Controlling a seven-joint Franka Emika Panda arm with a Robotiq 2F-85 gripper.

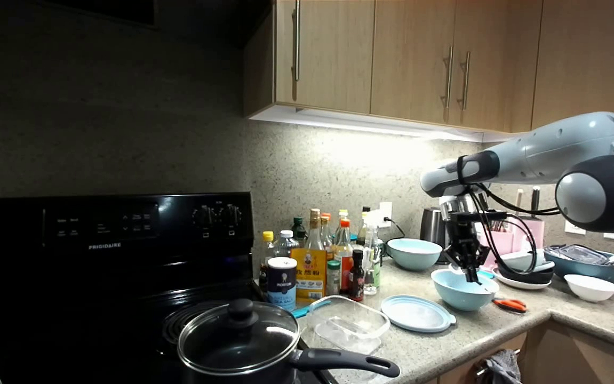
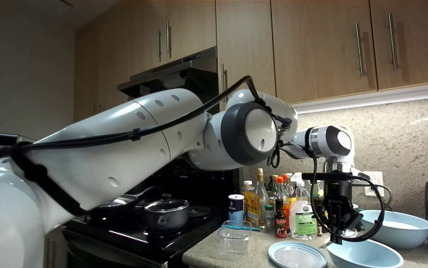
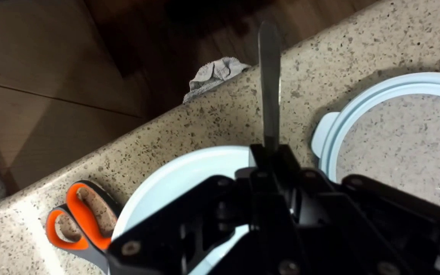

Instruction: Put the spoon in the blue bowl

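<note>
My gripper (image 3: pixel 271 152) is shut on the spoon (image 3: pixel 269 84). In the wrist view the spoon's thin grey handle sticks out of the fingertips toward the counter's front edge; its head is mostly hidden behind the fingers. The handle end also shows faintly in an exterior view (image 2: pixel 324 245). The blue bowl (image 1: pixel 462 297) stands on the counter below the gripper; it also shows in an exterior view (image 2: pixel 366 257) and partly in the wrist view (image 3: pixel 158 187). The fingertips (image 1: pixel 472 276) are over the bowl's opening, near its rim on the lid side (image 2: pixel 335 240).
A pale-blue flat lid (image 1: pixel 417 313) lies beside the bowl. Orange-handled scissors (image 3: pixel 86 221) lie on the bowl's other side. Another light-blue bowl (image 1: pixel 414 254) stands behind, near a kettle (image 1: pixel 433 229). A clear container (image 1: pixel 348 320), bottles and a pot (image 1: pixel 240 341) are farther off.
</note>
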